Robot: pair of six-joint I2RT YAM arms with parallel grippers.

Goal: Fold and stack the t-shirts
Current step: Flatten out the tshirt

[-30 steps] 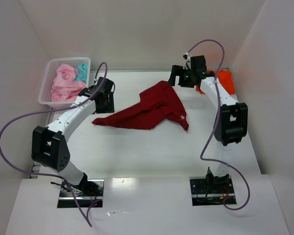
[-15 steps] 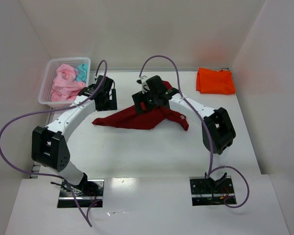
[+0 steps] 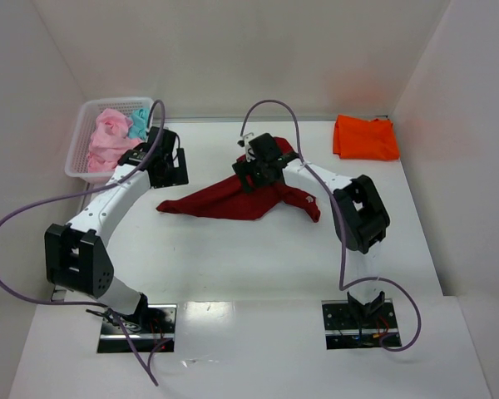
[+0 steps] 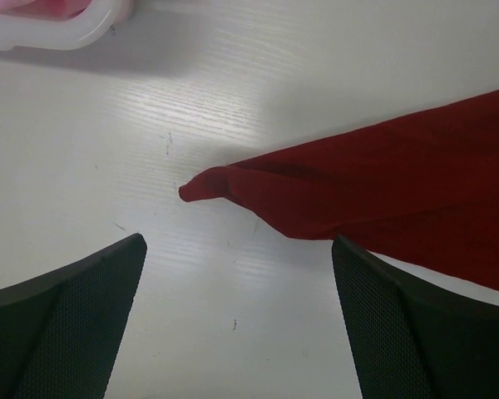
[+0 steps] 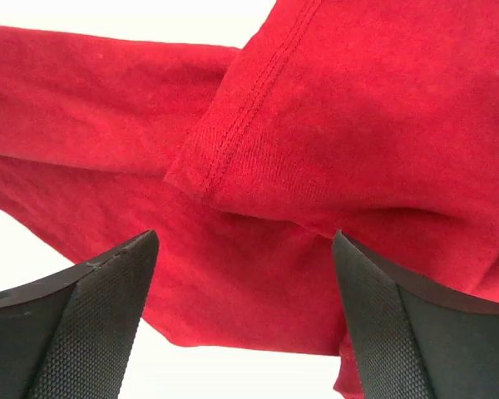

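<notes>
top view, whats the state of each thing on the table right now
dark red t-shirt: unfolded, lying crumpled in the middle
orange t-shirt: folded, far right corner
pink t-shirts: bunched in the basket
teal t-shirt: bunched in the basket beside the pink
basket: upright, far left, holding shirts
left fingers: open, nothing between them
right fingers: open, low over the dark red cloth

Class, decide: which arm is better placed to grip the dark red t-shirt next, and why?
Right, probably. Its open pincer sits directly over the dark red t-shirt, with cloth filling its gap. The left pincer hangs over the table, short of the cloth.
</notes>
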